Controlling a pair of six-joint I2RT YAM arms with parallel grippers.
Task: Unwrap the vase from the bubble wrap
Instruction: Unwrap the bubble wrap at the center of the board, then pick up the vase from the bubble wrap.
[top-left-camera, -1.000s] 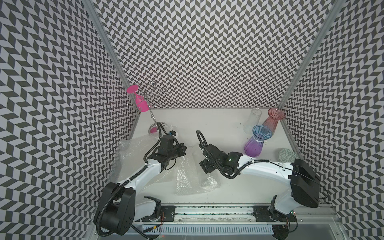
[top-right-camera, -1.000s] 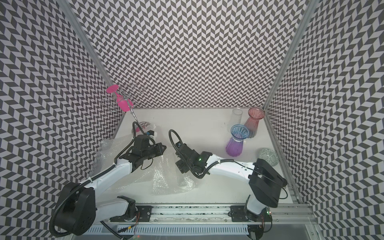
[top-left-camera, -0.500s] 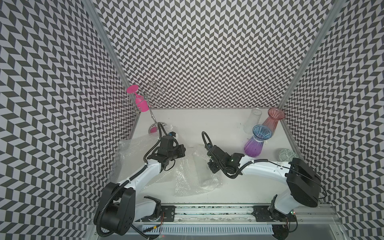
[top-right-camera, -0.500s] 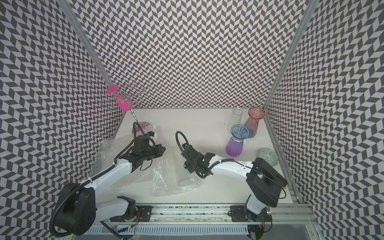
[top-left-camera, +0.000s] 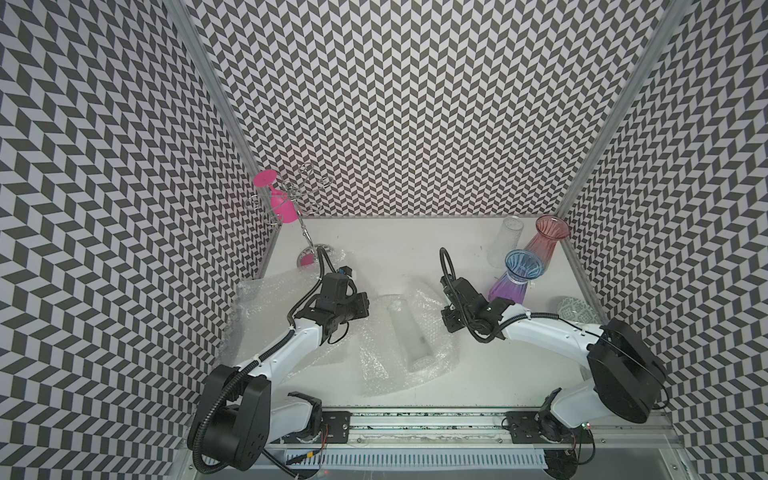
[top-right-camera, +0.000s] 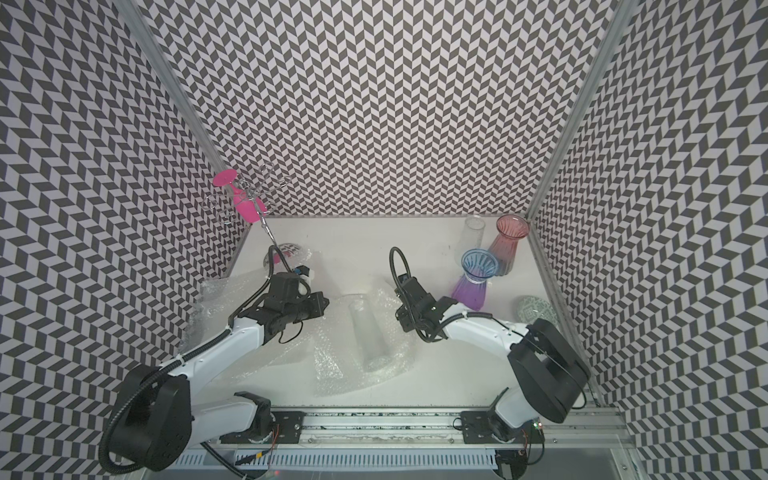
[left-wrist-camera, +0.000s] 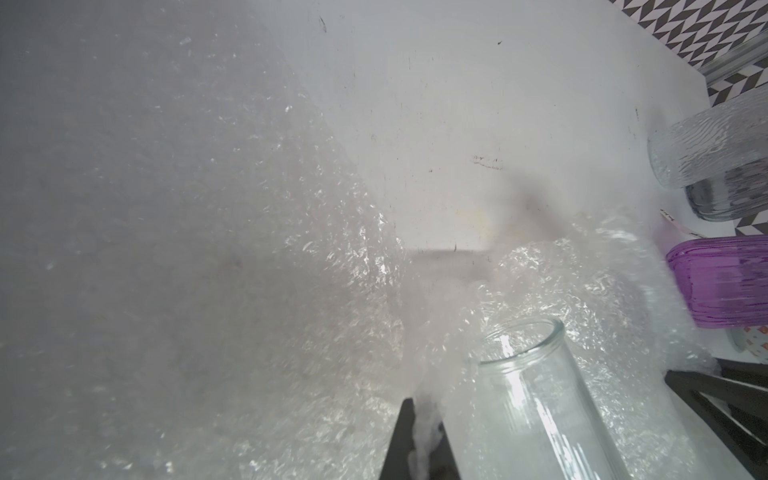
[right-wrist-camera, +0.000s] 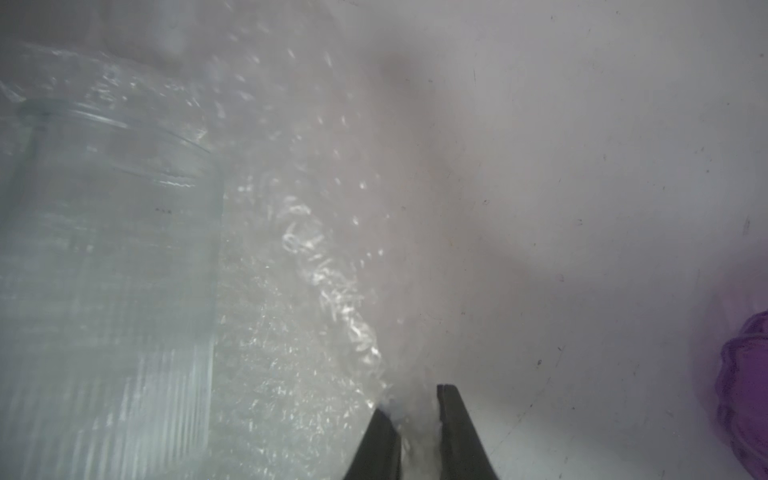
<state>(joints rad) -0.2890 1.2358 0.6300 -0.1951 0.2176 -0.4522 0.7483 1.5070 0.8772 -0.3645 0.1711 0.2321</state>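
Note:
A clear glass vase (top-left-camera: 409, 332) (top-right-camera: 368, 332) lies on its side on an opened sheet of bubble wrap (top-left-camera: 374, 361) (top-right-camera: 332, 361) at mid-table, uncovered on top. My left gripper (top-left-camera: 365, 304) (top-right-camera: 322, 305) is just left of the vase's mouth. In the left wrist view this gripper (left-wrist-camera: 422, 415) is shut on a bunched edge of bubble wrap (left-wrist-camera: 332, 270), with the vase (left-wrist-camera: 536, 395) beside it. My right gripper (top-left-camera: 446, 322) (top-right-camera: 401, 320) is at the sheet's right edge. In the right wrist view it (right-wrist-camera: 415, 409) pinches a fold of wrap (right-wrist-camera: 291, 332), jaws narrowly apart, with the vase (right-wrist-camera: 104, 270) off to one side.
A purple-blue vase (top-left-camera: 513, 278), a pink vase (top-left-camera: 544, 241) and a clear textured glass (top-left-camera: 505, 241) stand at the back right. A patterned dish (top-left-camera: 575, 309) lies by the right wall. A wire rack holding a pink glass (top-left-camera: 278, 203) stands back left. Another bubble-wrap sheet (top-left-camera: 266, 299) lies under the left arm.
My right gripper closed on the wrap's right edge and moved right, drawing the sheet off the vase, which now lies exposed. The left arm barely moved.

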